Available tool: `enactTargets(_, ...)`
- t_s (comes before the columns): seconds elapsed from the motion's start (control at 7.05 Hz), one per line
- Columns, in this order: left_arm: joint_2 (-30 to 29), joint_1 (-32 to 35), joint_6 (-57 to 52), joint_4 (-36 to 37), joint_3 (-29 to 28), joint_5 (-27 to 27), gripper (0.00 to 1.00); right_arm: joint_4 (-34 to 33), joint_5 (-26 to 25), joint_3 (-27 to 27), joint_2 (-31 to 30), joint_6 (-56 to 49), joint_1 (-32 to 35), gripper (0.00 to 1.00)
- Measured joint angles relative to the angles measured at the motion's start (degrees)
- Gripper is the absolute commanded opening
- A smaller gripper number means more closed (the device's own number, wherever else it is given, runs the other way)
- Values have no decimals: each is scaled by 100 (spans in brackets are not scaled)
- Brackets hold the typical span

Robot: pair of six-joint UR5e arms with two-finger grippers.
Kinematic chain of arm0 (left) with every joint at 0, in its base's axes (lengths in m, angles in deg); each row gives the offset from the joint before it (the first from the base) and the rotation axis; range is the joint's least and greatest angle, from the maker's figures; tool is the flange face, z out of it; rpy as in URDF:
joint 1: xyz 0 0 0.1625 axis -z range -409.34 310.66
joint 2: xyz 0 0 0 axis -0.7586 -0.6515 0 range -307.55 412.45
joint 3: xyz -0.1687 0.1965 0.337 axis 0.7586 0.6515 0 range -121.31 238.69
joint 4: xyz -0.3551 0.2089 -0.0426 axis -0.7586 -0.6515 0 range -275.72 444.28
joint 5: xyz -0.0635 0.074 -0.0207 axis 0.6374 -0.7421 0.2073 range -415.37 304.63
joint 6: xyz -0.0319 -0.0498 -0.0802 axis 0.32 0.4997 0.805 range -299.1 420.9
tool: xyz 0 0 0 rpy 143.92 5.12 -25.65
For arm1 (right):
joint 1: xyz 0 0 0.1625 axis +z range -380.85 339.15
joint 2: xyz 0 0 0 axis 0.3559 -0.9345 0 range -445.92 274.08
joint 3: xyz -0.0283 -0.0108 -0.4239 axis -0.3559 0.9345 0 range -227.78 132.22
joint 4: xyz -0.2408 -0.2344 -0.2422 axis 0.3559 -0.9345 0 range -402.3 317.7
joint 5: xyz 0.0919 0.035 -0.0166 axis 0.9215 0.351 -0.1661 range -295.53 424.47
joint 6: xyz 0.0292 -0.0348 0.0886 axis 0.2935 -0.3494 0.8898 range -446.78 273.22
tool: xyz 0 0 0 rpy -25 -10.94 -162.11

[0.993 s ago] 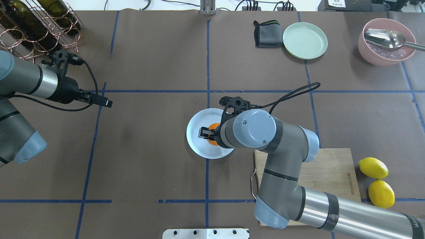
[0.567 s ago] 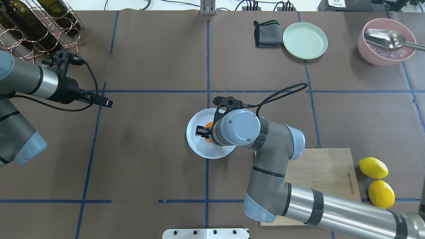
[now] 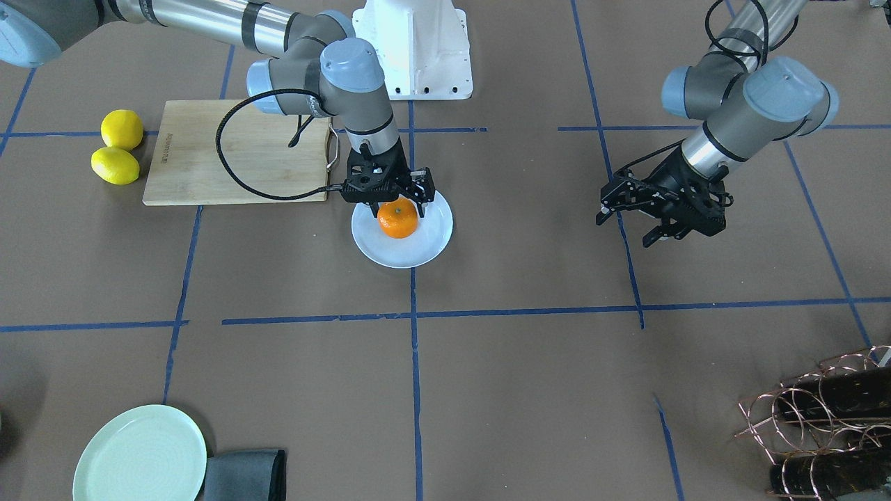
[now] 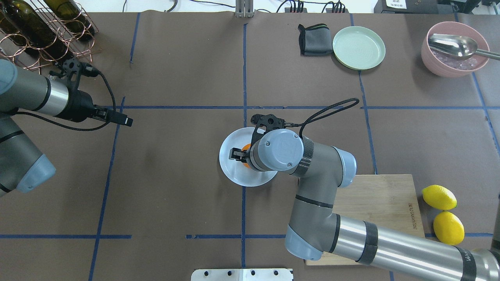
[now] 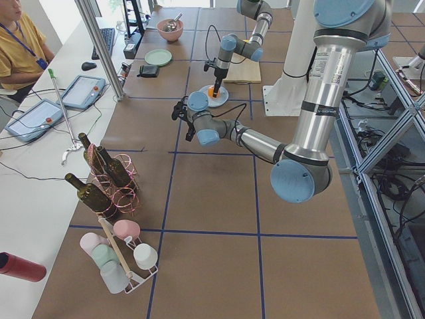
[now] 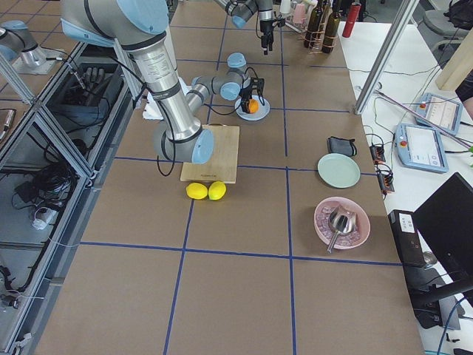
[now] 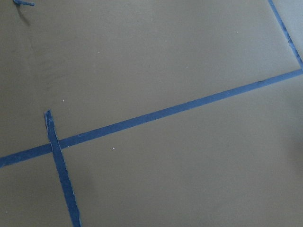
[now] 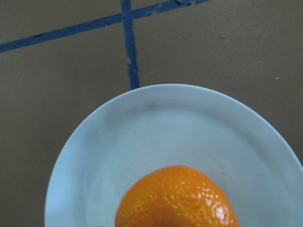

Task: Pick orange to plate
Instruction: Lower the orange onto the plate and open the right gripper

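The orange (image 3: 397, 218) sits in the middle of the pale blue-white plate (image 3: 418, 254) at the table's centre. My right gripper (image 3: 398, 202) comes straight down on it, fingers at its two sides, opening around the fruit. From overhead the wrist covers most of the orange (image 4: 246, 148), and the plate (image 4: 230, 171) shows around it. The right wrist view has the orange (image 8: 177, 198) low in the plate (image 8: 142, 132). My left gripper (image 3: 651, 233) hangs open over bare table far off to the side, holding nothing.
A wooden cutting board (image 3: 237, 153) lies beside the plate, with two yellow lemons (image 3: 118, 147) past it. At the far edge are a pale green plate (image 4: 358, 47), a dark cloth (image 4: 314, 40) and a pink bowl with a spoon (image 4: 455, 48). A bottle rack (image 4: 47, 27) stands far left.
My right arm shifted left and lowered over the plate with the orange, then held nearly still. The left arm has not moved.
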Motion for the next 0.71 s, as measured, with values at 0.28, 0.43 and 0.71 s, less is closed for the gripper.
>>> enactTargets(0.28, 18, 1, 0, 0, 10, 6, 99, -142, 41, -242, -25, -2, 56, 100)
enactTargets(0.43, 35, 5, -2, 0, 14, 8, 99, -531, 138, -811, -210, -16, 131, 100)
enactTargets(0.71, 117, 126, -82, 22, 84, 194, 99, -1383, 666, -2157, -893, -276, 515, 100)
